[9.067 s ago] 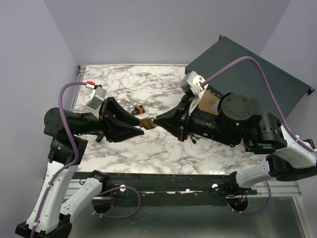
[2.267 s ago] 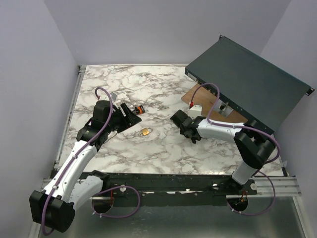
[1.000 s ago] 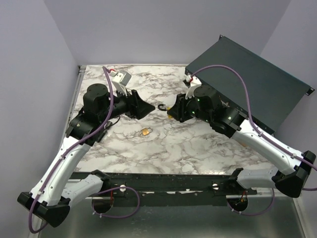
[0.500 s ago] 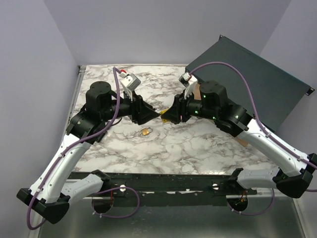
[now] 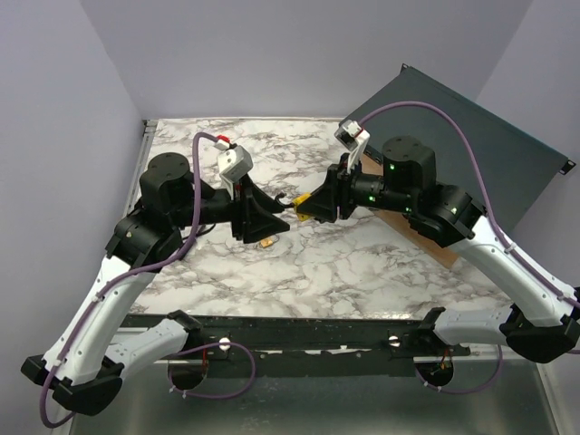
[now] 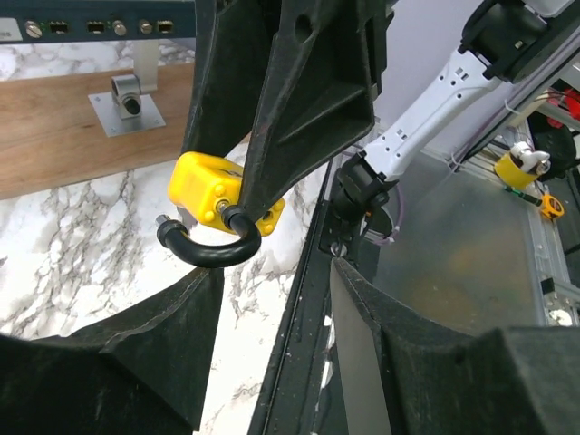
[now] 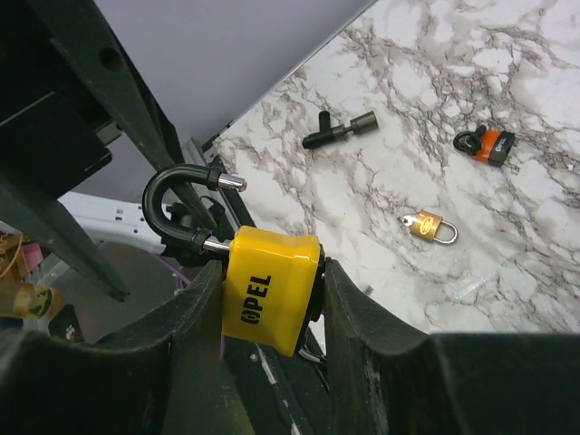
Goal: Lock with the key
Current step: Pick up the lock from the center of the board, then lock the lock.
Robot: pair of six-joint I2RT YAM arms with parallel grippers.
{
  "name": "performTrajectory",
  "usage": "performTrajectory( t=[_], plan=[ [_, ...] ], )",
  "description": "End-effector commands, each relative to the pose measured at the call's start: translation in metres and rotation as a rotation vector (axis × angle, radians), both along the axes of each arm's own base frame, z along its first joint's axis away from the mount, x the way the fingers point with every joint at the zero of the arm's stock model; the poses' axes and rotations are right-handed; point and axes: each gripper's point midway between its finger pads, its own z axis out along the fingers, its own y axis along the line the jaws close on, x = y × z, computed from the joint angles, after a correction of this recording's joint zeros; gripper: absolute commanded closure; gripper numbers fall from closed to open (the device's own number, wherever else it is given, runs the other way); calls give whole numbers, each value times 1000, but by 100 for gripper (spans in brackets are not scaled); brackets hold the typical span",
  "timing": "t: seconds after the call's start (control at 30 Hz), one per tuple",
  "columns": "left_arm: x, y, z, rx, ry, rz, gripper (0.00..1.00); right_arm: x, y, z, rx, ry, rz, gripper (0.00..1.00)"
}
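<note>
Above the marble tabletop [image 5: 362, 267], our right gripper [image 7: 270, 304] clamps the yellow padlock [image 7: 272, 272]; we should centre our open left gripper [image 6: 272, 281] on its shackle [image 6: 213, 252].

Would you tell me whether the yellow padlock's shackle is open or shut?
Open: the shackle has one silver-tipped end clear of the yellow padlock body.
</note>
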Motion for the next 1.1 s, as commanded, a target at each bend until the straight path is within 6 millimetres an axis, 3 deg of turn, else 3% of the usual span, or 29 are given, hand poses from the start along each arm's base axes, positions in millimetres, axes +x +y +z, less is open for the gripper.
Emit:
performTrajectory(
  t=[0.0,0.17,0.3,0.7,1.07],
  plan=[
    [1,10,14,4,-57,75,51,-6,-2,23,52,-16,4,99],
    [7,7,29,-68,27,136,53,-2,-3,24,48,-23,-17,99],
    [16,18,40,-89,-5,240,52,-2,-2,20,38,-15,-15,99],
    [9,20,70,-61,-131,182,49,-3,2,18,26,-2,2,99],
    [10,-7,40,-14,-45,5,49,-8,3,32,54,-5,18,99]
  ],
)
